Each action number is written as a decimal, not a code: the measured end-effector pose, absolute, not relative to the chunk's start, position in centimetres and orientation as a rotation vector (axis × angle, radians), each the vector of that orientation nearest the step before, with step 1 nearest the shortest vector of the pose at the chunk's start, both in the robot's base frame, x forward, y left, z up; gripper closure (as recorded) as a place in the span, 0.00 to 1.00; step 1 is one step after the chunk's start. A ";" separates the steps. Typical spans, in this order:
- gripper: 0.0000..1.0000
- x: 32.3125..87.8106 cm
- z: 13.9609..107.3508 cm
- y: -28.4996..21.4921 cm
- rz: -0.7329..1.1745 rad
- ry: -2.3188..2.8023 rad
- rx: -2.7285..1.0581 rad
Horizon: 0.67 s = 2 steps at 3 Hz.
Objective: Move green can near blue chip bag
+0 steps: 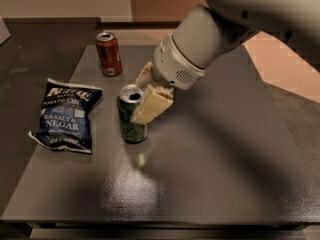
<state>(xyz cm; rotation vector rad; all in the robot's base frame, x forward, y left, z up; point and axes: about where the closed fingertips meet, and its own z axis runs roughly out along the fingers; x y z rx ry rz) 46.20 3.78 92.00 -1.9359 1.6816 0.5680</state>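
The green can [130,118] stands upright near the middle of the dark table, silver top showing. My gripper [144,100] is shut on the green can, its cream fingers [152,105] clamped on the can's upper right side. The blue chip bag [66,115] lies flat at the left of the table, a short gap left of the can. The arm reaches in from the upper right.
A red can [108,53] stands upright at the back left of the dark table [210,174], behind the bag and the green can. The table's left edge runs close beside the bag.
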 end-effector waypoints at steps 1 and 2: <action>1.00 46.6 91.9 5.8 0.576 1.643 -1.972; 0.82 46.9 91.9 7.5 0.578 1.614 -2.004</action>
